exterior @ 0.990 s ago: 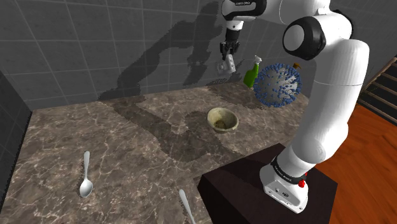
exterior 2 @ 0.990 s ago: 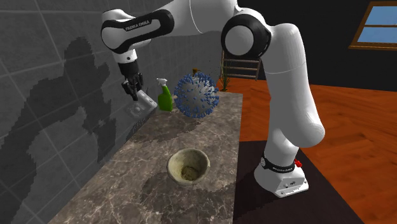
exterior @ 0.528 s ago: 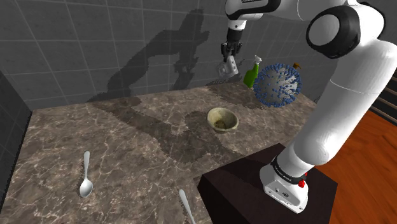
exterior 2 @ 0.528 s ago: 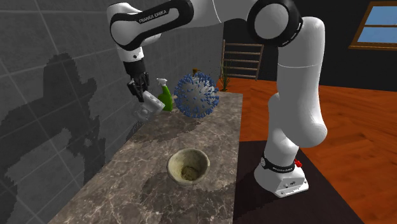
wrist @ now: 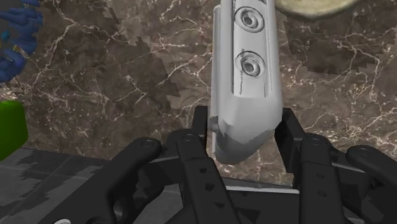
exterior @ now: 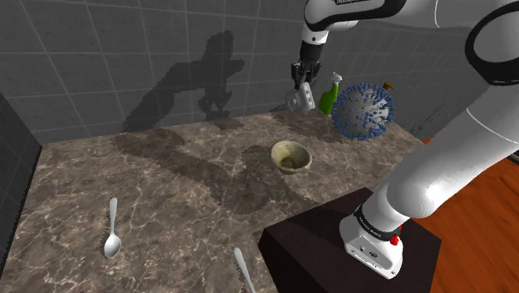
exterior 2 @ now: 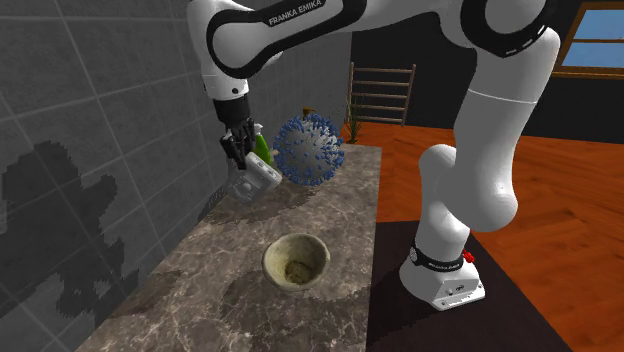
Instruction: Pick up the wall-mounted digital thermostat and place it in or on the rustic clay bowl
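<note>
Pale grey, the thermostat (wrist: 245, 70) sits clamped between the two black fingers (wrist: 198, 127) of the gripper (wrist: 245, 130). I read the tool as closed on the thermostat's near end, one finger on each side edge. The rest of the body extends past the fingertips, and two round recessed fittings face the wrist camera.

In the shoulder view the gripper (exterior: 300, 79) points downward with the thermostat (exterior: 298, 101) hanging from it, above the rear part of the brown marble counter (exterior: 166, 191). In the second exterior view the thermostat (exterior 2: 257, 178) hangs tilted below the gripper (exterior 2: 240, 155), off the counter surface.

The tan bowl (exterior: 291, 168) stands upright on the counter, below the gripper and toward the stand, well apart from the thermostat. In the second exterior view I see its rim (exterior 2: 272, 262) on the near side of the tool. In the wrist view the bowl (wrist: 312, 6) shows past the thermostat's far end.

A green spray bottle (exterior: 328, 100) stands just beside the gripper. A blue spiky ball (exterior: 363, 111) sits beyond the bottle. A spoon (exterior: 111, 229) lies far from the tool.
</note>
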`<action>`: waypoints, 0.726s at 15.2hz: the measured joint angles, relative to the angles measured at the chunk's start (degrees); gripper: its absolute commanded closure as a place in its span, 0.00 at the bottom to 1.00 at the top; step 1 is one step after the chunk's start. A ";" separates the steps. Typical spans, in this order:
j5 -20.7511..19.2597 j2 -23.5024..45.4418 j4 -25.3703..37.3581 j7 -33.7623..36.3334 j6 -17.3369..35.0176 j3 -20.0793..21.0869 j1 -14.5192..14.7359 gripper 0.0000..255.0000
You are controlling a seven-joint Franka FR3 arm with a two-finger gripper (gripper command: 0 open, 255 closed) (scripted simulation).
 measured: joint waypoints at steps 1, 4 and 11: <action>-0.37 -2.08 -2.05 0.99 0.01 0.50 0.32 1.00; -1.13 -8.60 -8.08 4.44 -0.49 2.48 1.35 1.00; -0.17 -19.81 -16.95 12.18 -3.05 7.89 3.86 1.00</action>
